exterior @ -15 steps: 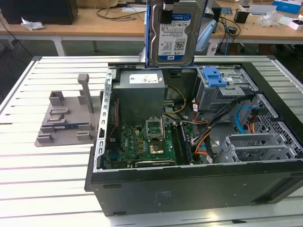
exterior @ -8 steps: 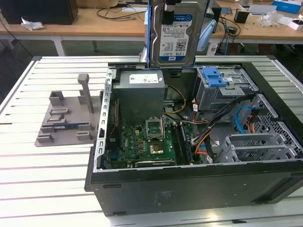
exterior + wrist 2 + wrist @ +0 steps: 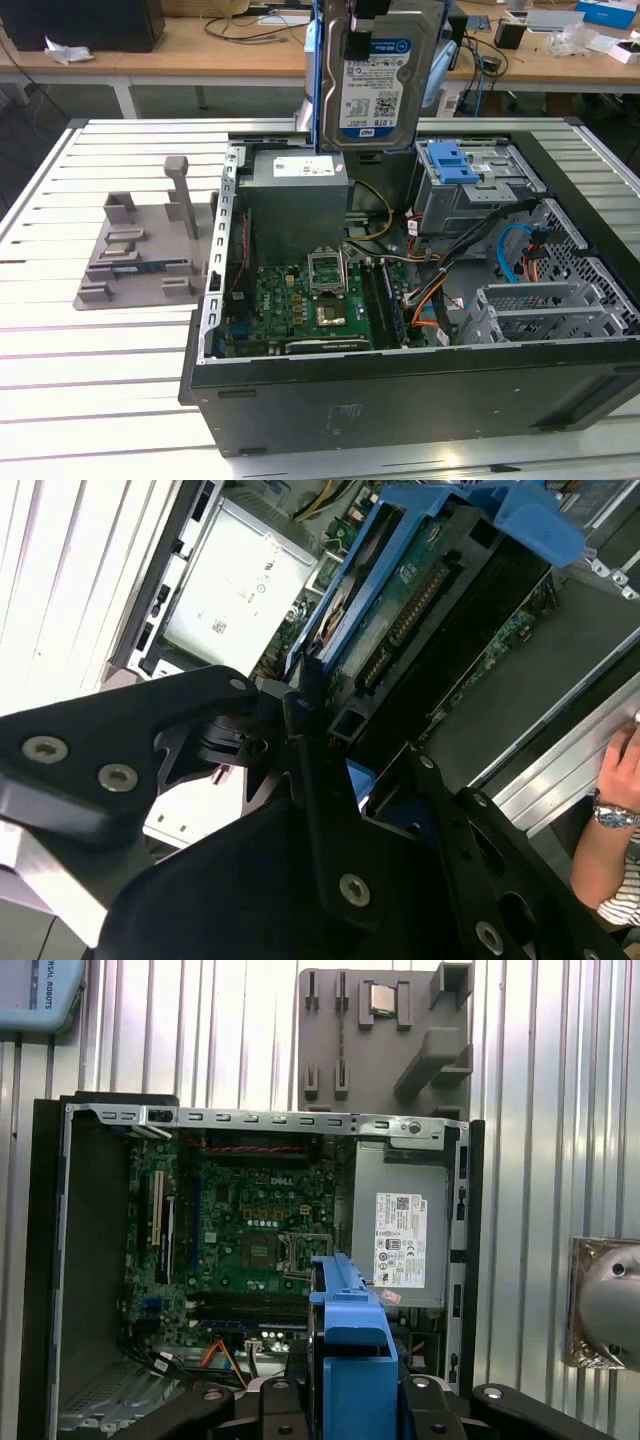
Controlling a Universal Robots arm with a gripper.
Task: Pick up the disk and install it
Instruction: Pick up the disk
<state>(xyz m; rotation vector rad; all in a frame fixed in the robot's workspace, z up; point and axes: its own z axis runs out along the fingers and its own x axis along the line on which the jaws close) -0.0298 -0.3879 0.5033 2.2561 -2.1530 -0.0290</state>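
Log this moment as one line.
hand: shut on disk | disk: upright, held above open computer case | install: not done

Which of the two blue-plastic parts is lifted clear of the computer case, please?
The labelled disk, held upright above the case; the plain blue latch sits on the drive cage inside.

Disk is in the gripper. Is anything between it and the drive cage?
Nothing visible blocks the way through the air. The gripper holds the disk above the open case, near the power-supply box; the drive cage sits to the exterior view's right. A blue latch piece lies on the cage's top, and cables lie close by.
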